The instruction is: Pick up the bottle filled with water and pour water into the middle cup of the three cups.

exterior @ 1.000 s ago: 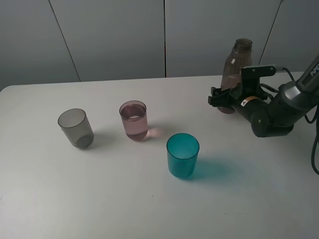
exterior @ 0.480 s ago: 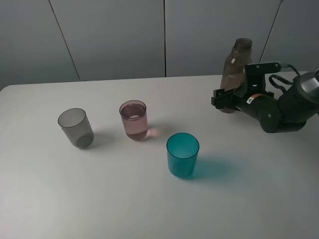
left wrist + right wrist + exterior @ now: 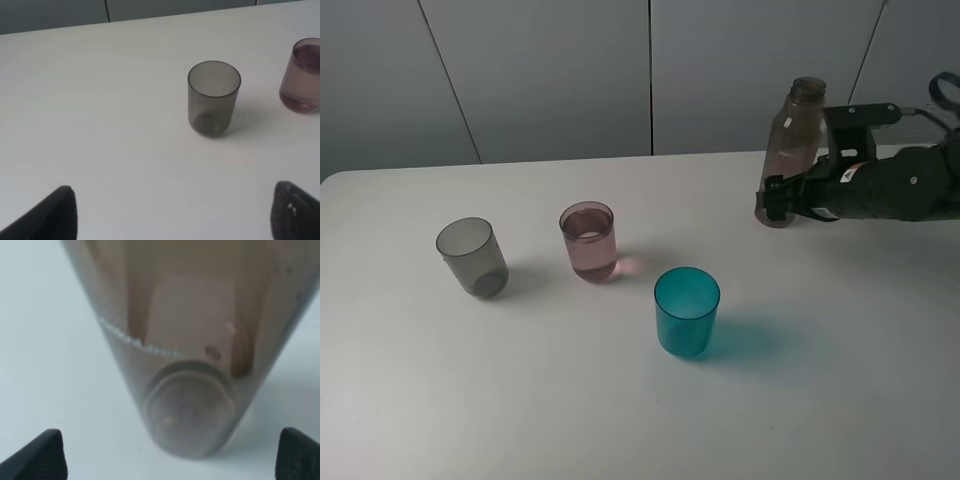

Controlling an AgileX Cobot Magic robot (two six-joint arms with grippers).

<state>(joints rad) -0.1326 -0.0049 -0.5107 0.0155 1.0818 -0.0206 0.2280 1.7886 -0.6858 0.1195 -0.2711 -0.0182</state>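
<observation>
Retreat of the right gripper [image 3: 170, 460] is what differs from a second ago: its fingers are spread wide and released, the bottle [image 3: 790, 150] stands upright at the table's far right, and the middle cup [image 3: 588, 241] already holds water, so pouring looks finished.

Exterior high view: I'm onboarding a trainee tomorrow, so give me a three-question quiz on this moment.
1. True or false: the pink cup already holds some liquid.
2. Which cup stands nearest the camera? A) grey cup B) pink cup C) teal cup
3. Fill in: the right gripper is at the ____, which stands upright on the table.

Key:
1. True; a liquid line shows near its rim.
2. C.
3. Bottle; the right wrist view shows the fingertips spread either side of its base, not touching it.
</observation>
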